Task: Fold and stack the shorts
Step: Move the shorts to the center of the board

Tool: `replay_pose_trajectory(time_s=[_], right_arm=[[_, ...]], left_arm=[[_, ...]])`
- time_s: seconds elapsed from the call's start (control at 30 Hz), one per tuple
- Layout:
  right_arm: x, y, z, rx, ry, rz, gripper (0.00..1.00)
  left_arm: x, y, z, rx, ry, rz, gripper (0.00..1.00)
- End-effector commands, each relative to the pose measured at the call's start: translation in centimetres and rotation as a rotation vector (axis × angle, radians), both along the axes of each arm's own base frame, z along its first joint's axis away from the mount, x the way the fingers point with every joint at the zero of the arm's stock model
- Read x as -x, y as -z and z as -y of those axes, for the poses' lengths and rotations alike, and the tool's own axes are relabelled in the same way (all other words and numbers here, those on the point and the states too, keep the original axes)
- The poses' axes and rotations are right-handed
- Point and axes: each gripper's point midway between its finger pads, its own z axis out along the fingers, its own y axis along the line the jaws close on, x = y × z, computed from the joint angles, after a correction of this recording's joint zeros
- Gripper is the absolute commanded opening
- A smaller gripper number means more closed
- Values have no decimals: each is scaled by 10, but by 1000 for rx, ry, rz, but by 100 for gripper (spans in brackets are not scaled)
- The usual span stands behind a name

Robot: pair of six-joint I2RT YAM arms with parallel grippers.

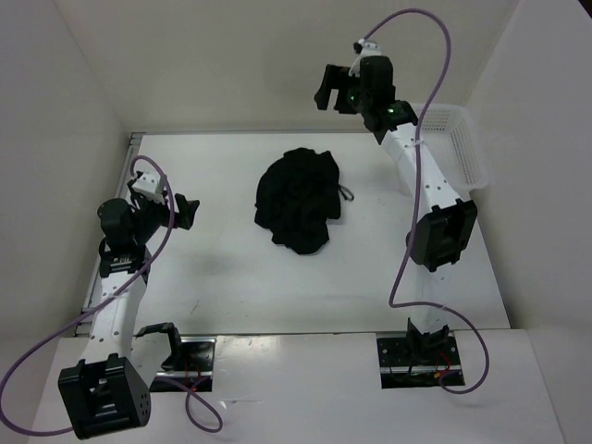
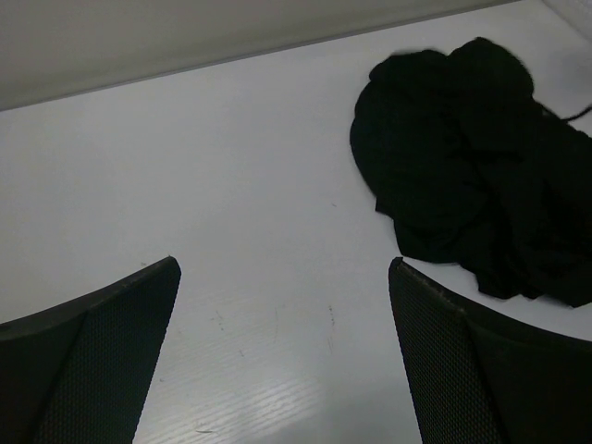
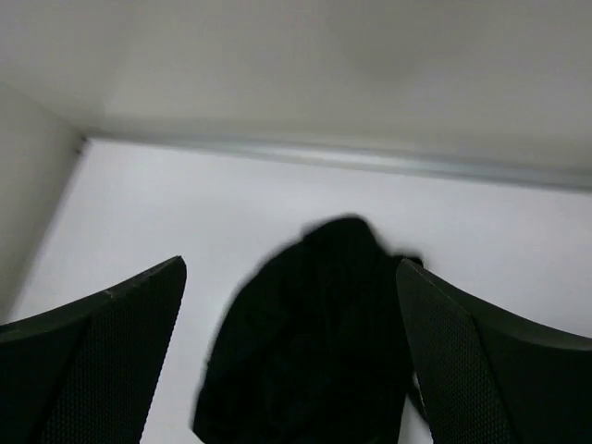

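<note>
Shorts [image 1: 298, 199] crumpled on tabletop [image 1: 231, 287], ahead-right of L tool [image 1: 190, 213], below raised R tool [image 1: 324, 91]. Both wide open, empty.

The left claw [image 2: 284, 277] fills the bottom of the left wrist view. Its two dark, mesh-textured fingers [image 2: 102, 361] stand wide apart, with only bare surface between them. Under them lies the smooth white worktop [image 2: 185, 157], faintly scuffed near the middle. At the upper right sits the pair of plain black soft-fabric shorts [image 2: 462, 166], crumpled into a rounded heap of folds. It lies well apart from the left finger, and its lower edge shows just above the right finger's tip. A thin black drawstring [image 2: 575, 113] trails from the heap towards the right edge. A pale grey wall [image 2: 139, 37] runs along the far side of the worktop.
</note>
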Motion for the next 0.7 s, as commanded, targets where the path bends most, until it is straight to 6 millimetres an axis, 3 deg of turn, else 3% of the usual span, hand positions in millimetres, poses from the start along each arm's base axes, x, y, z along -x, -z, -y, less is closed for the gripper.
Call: replay_pose_trajectory(time_s=[0.0, 0.03, 0.07, 0.13, 0.17, 0.2, 0.27, 0.33, 0.43, 0.57, 0.67], right_arm=[[4, 32, 14, 149, 9, -27, 99], [11, 34, 17, 171, 3, -28, 99], [18, 63, 17, 205, -28, -85, 99], [35, 78, 18, 272, -99, -98, 99], [49, 113, 17, 303, -152, -165, 99], [61, 125, 11, 302, -220, -187, 99], [89, 160, 13, 318, -275, -266, 94], [104, 179, 15, 316, -298, -308, 85], [130, 225, 29, 386, -319, -381, 78], [127, 246, 39, 401, -277, -392, 73], [113, 249, 54, 348, -218, -411, 73]], left_arm=[[-4, -31, 5, -22, 49, 100, 100], [-2, -34, 6, -24, 49, 109, 100], [-1, -23, 6, -18, 49, 85, 100], [2, -22, 8, -17, 58, 87, 100], [3, -14, 10, -12, 67, 71, 100], [4, -9, 10, -10, 67, 66, 100], [6, -7, 10, -10, 67, 65, 100], [9, -5, 12, -8, 76, 64, 100], [9, -3, 13, -6, 76, 55, 100], [13, 3, 15, 1, 85, 36, 100], [13, 8, 15, 7, 85, 16, 100]])
